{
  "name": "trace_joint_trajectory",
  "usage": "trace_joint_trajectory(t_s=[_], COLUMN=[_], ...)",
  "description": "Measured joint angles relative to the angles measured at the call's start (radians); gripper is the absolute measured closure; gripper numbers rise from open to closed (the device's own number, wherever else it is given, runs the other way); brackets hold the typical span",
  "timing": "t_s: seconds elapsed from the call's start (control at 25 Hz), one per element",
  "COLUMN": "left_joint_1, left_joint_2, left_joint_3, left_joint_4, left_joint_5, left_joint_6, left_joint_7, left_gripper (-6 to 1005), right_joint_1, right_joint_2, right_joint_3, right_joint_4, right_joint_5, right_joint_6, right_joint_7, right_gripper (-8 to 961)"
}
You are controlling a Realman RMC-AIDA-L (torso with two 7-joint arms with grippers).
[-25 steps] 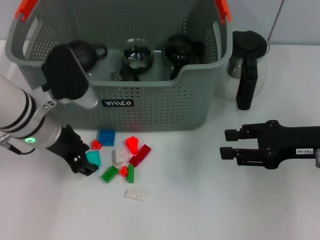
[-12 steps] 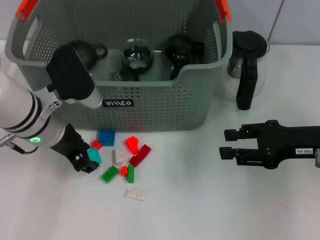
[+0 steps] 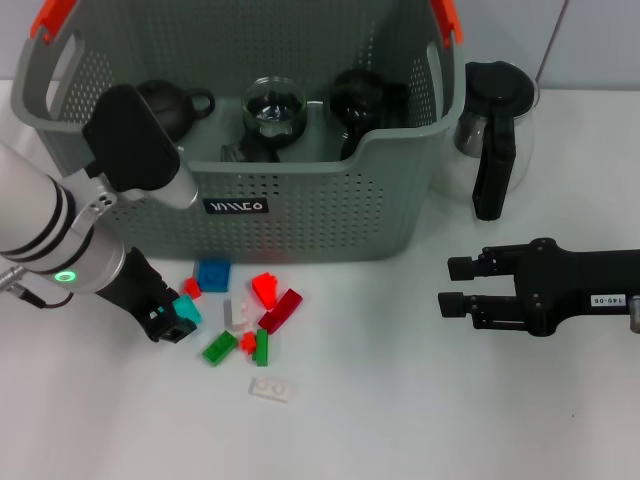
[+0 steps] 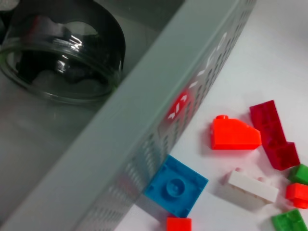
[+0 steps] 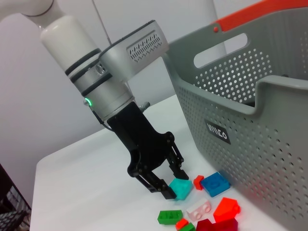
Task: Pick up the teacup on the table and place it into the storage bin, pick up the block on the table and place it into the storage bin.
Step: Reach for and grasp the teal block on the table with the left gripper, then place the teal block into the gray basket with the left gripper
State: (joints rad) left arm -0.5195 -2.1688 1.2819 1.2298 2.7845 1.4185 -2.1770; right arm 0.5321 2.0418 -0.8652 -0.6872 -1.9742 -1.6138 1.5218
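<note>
Head view puts a clear flat block point(image 3: 270, 387) nearest to us on the white table point(image 3: 400, 420), a little apart from the loose pile of bricks. Beyond it lie two green blocks point(image 3: 219, 347), a white one, a dark red block point(image 3: 281, 311), a bright red block point(image 3: 265, 288) and a blue square block point(image 3: 212, 274), all just in front of the bin. At the pile's left edge our left gripper point(image 3: 170, 322) has its fingers closed on the teal block point(image 3: 186, 310), low by the table; we cannot tell whether the block is lifted clear. The right wrist view shows this grip from the side, one black finger point(image 5: 180, 169) on either side of the block. Our right gripper point(image 3: 450, 286) rests off to the right, well apart from the blocks, its two fingers parted and empty. Farther back stands the storage bin point(image 3: 300, 200), grey and perforated with orange handle clips. Inside it we see a black teapot point(image 3: 170, 105), a clear glass teacup point(image 3: 273, 105) and a dark glass vessel point(image 3: 360, 105). A glass jug with a black handle point(image 3: 492, 130) stands on the table just right of the bin.
</note>
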Motion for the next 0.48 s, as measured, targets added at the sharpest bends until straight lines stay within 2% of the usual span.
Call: trace_joint_trajectory(t_s=[0.12,0.24,0.48], left_joint_1=[-0.011,-0.040,-0.121], left_joint_2=[0.002,0.006,0.031], left_joint_3=[-0.042,-0.136,-0.434], left_joint_4=[0.009,0.026,0.089], left_joint_5=[-0.009,-0.039,-0.181], left_joint_6=[0.049,0.156,0.438], left_joint_7=[0.007,0.039,0.122], left_gripper=[603,603,604], right_joint_1=[0.001,0.001,-0.002], right_joint_2=[0.000,0.000,0.000], right_joint_3=[-0.002,-0.003,-0.006], right_joint_4=[0.000,0.000,0.000], right_joint_5=[0.000,0.000,0.000], right_joint_6=[0.000,0.000,-0.002], right_joint_7=[0.000,0.001,0.004], right_gripper=[370,370,370])
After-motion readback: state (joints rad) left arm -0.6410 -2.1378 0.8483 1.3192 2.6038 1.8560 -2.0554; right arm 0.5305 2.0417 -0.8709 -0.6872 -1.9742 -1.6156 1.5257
